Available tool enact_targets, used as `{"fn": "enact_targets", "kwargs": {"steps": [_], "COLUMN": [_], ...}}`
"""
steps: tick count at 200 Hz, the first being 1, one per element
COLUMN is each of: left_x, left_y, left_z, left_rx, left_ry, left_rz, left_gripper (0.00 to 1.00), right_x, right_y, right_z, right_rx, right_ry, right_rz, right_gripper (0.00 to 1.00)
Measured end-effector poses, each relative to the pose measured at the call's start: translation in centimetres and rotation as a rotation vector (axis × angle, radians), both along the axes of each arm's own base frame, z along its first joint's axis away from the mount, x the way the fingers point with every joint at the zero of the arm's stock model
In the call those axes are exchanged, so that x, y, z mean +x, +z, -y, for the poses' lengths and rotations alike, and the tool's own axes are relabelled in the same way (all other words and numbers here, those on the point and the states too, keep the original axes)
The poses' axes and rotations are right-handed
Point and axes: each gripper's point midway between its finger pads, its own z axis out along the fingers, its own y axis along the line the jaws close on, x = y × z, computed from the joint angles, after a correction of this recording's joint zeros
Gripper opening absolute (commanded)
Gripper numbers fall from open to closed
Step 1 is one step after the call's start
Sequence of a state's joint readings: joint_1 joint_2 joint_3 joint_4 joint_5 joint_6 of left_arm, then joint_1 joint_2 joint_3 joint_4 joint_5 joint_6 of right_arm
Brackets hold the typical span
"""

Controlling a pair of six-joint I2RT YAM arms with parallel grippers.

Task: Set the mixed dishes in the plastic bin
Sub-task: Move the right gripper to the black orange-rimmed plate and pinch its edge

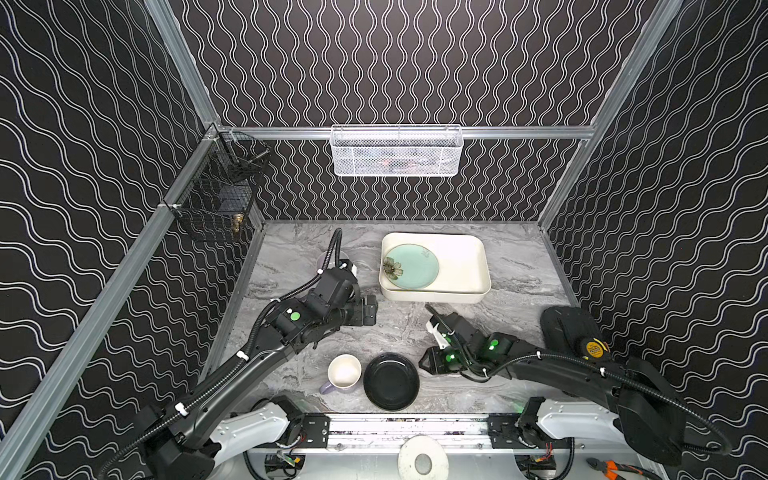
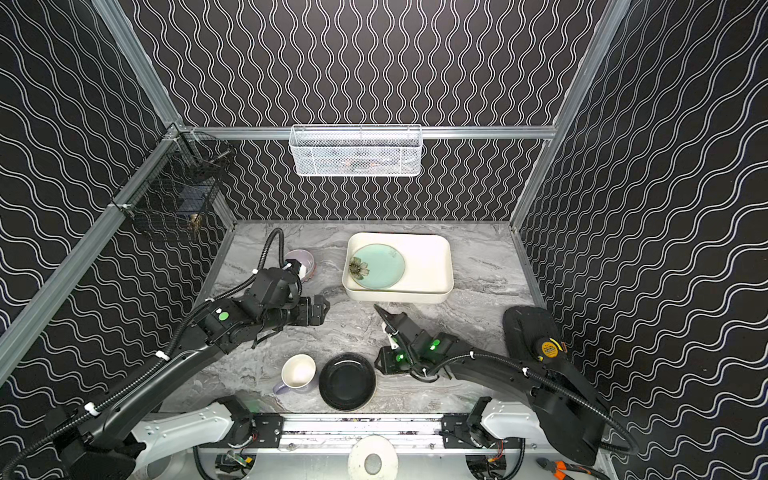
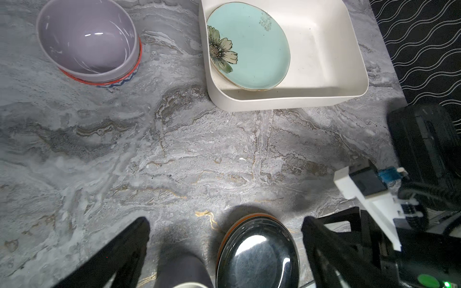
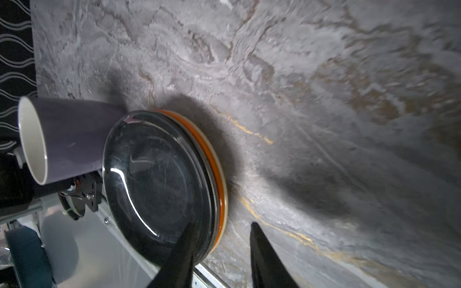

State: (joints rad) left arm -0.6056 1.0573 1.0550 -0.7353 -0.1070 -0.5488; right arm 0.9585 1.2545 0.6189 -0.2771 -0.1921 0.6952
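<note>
Tabletop (image 1: 519, 266): right jaws ajar beside black plate (image 4: 154, 179) rim; left jaws wide.

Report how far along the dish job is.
Done: the mint plate lies in the plastic bin. In hand: nothing yet; the right gripper has its jaws beside the rim of the black plate, stacked on an orange plate. The left gripper is open and empty. Left: that stack, the lavender mug, and the lilac bowl nested in the red-patterned bowl, all on the table.
</note>
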Motion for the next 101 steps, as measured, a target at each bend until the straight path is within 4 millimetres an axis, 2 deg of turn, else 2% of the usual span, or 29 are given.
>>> {"fn": "enact_targets", "kwargs": {"steps": [24, 64, 101], "left_x": [-0.5, -1.2, -1.3], "left_y": [-0.3, -0.9, -1.0], "left_z": [-0.4, -0.6, -0.7], "left_rx": [0.004, 0.006, 0.006], "left_ry": [0.0, -0.003, -0.003], "left_rz": [-0.006, -0.021, -0.021], "left_gripper": [0.99, 0.99, 0.99], "right_x": [-1.2, -1.3, -1.0], "right_y": [-0.7, -2.1, -3.1], "right_z": [-1.1, -1.4, -1.5], "right_rx": [-0.02, -0.07, -0.105], "right_ry": [0.03, 0.016, 0.01], "right_rz": [-0.005, -0.002, -0.007], "right_gripper": [0.38, 0.37, 0.29]}}
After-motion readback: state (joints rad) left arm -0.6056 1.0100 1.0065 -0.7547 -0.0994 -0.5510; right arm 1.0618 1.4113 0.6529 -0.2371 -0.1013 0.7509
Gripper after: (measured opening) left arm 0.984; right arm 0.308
